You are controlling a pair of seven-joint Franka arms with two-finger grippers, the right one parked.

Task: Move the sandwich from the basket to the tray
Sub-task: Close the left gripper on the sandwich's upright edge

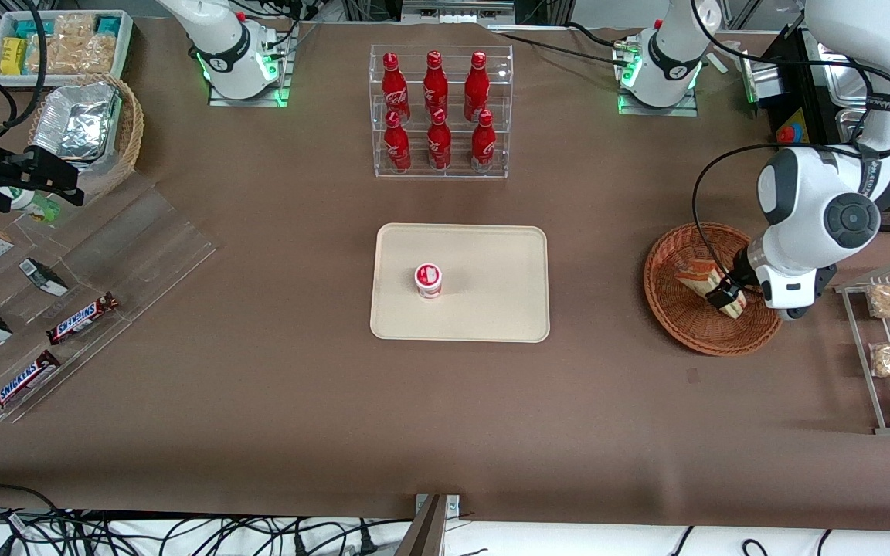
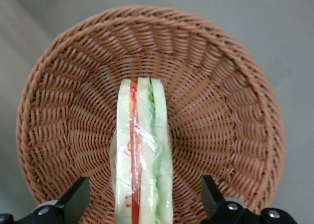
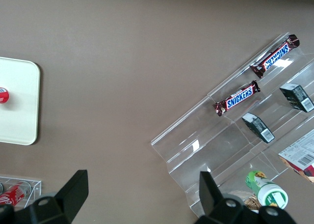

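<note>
One sandwich [image 2: 143, 155] is seen lying in the basket [image 2: 64, 111], set on edge, with the hand [image 2: 143, 204] lowered over it; its fingers [image 2: 73, 200] are spread to either side of the wrap without touching. On the desk [image 1: 259, 371], about midway between the two arms, the tray [image 1: 491, 262] carries a small red-lidded cup [image 1: 428, 279].

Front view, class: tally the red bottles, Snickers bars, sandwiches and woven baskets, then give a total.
Red bottles: 6
Snickers bars: 2
Sandwich: 1, in the basket, gripper open astride it
Woven baskets: 2
Total: 11
</note>
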